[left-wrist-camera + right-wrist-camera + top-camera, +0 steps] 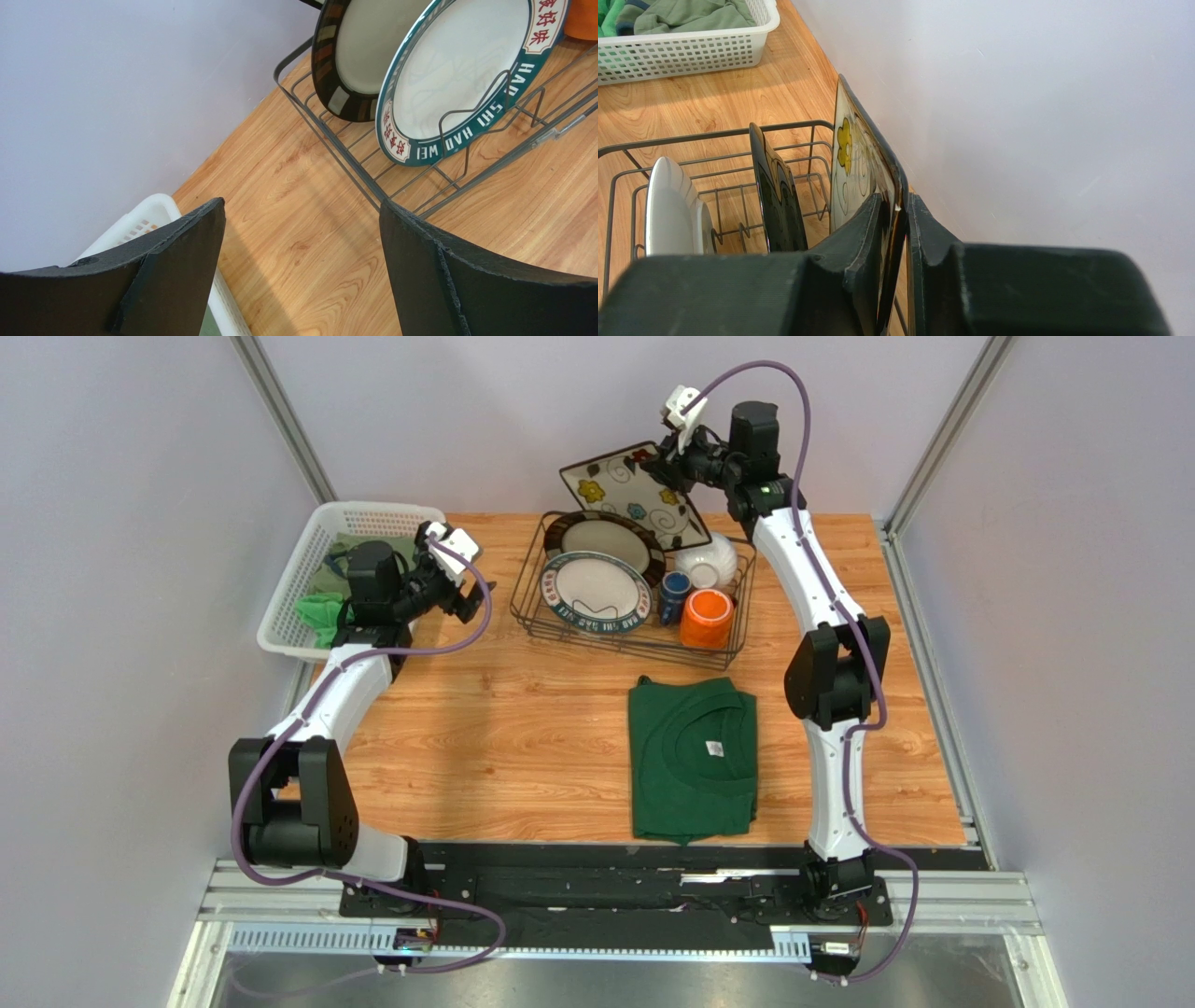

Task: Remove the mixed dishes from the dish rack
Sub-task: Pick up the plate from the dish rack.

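Observation:
The dark wire dish rack [530, 611] stands at the table's back middle. At its back a square white flower-patterned plate [627, 493] [856, 155] stands on edge, and my right gripper [662, 468] [900, 210] is shut on its upper rim. A dark-rimmed round plate [606, 542] [351, 56] [777, 199] and a green-rimmed round plate [596, 594] [456, 77] [668, 210] lean in the dividers. A white bowl [709, 560], a dark blue mug [675, 594] and an orange mug [707, 618] fill the rack's right side. My left gripper [457, 597] [302, 224] hangs open left of the rack, holding nothing.
A white perforated basket [302, 567] [682, 45] with green cloth inside stands at the back left, close under my left arm. A folded dark green shirt [692, 756] lies on the wood in front of the rack. Walls close in behind and on both sides.

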Available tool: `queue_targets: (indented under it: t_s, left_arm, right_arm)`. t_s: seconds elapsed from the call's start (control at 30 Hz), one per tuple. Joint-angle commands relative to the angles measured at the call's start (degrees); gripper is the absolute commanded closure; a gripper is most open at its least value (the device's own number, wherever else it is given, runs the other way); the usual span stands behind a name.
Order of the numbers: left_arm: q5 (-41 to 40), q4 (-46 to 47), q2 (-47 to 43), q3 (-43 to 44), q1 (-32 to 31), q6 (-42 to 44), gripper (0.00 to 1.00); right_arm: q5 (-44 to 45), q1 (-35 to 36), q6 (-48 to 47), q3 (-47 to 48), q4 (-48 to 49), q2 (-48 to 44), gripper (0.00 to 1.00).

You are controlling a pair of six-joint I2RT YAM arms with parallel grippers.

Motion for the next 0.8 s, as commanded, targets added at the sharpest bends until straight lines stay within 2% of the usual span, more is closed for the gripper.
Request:
queue_targets:
  t_s: [0.0, 0.77]
  left_arm:
    - [1.2, 2.7, -1.6, -0.1, 0.4, -0.1, 0.12]
    - [1.4, 3.4, -3.1, -0.4, 0.4, -1.8, 0.12]
  right_arm:
    - [1.5, 0.0, -3.9, 6.6, 9.4, -8.8, 1.00]
    - [2.9, 0.0, -3.3, 6.7, 7.1, -14.4, 1.00]
